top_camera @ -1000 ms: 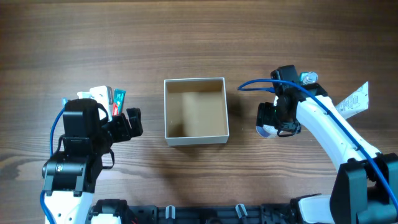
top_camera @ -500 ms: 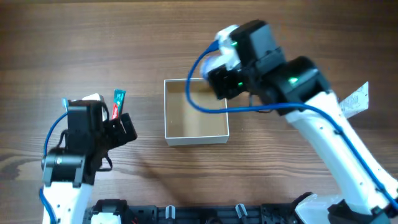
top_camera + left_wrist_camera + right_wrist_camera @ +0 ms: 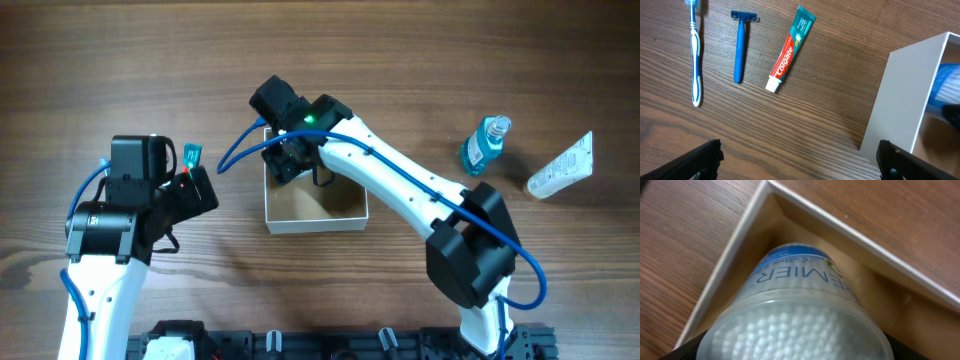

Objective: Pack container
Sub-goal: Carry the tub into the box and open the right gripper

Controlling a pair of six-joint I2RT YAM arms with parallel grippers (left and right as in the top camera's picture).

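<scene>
The container (image 3: 316, 226) is a square white-walled box with a tan inside, at the table's middle. My right gripper (image 3: 290, 155) is over its far left corner, shut on a clear round jar of cotton swabs (image 3: 800, 305) with a blue label. The jar sits low inside the container's corner (image 3: 840, 225). My left gripper (image 3: 200, 190) is open and empty, left of the container's white wall (image 3: 905, 95). A toothpaste tube (image 3: 790, 48), a blue razor (image 3: 740, 47) and a toothbrush (image 3: 696, 55) lie on the table beyond its fingers (image 3: 700, 157).
A blue liquid bottle (image 3: 484, 143) and a white tube (image 3: 560, 167) lie at the far right of the table. The right arm stretches across from the front right to the container.
My right arm has swung from the table's right side to the container, carrying the jar to its far left corner. The left gripper has shifted a little.
</scene>
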